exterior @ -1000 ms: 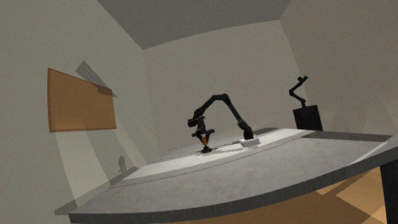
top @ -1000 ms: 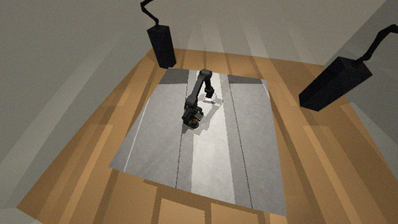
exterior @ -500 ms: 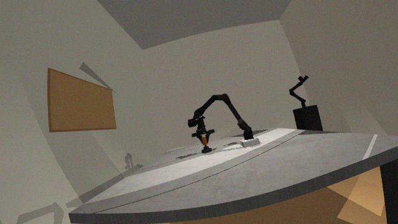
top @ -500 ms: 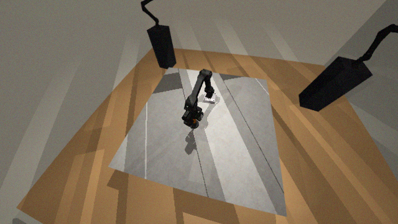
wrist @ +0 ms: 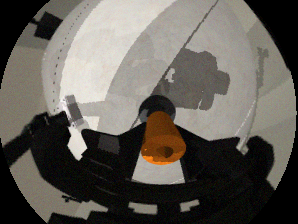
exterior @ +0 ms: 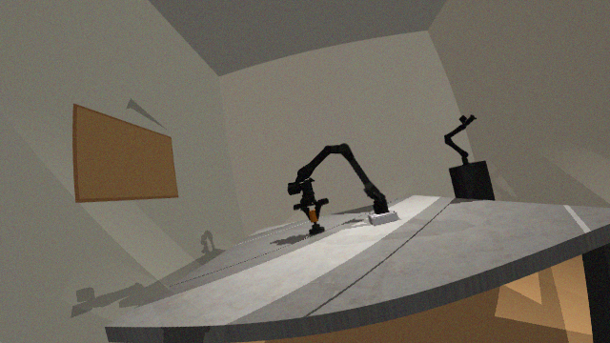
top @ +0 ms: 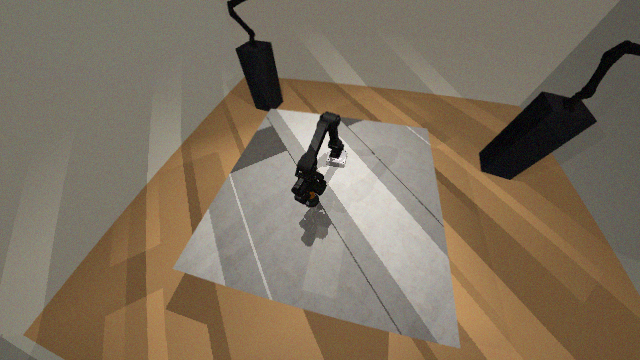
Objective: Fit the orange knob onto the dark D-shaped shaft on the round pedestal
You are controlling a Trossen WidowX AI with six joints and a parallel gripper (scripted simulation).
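Observation:
My gripper (wrist: 158, 125) (exterior: 312, 212) (top: 311, 194) is shut on the orange knob (wrist: 161, 140) (exterior: 313, 215) (top: 313, 195) and holds it upright. In the wrist view the knob's far end meets the dark round pedestal (wrist: 156, 106), which shows just beyond it. In the exterior view the knob stands right above the dark pedestal (exterior: 316, 230) on the grey table. The D-shaped shaft is hidden by the knob. I cannot tell how far down the knob sits.
The arm's white base (exterior: 383, 218) (top: 337, 160) stands on the grey table (exterior: 429, 248) (top: 390, 240). Two black pillars with camera arms (top: 259, 74) (top: 537, 134) (exterior: 471, 179) stand beyond the table. An orange panel (exterior: 121, 157) hangs on the left wall.

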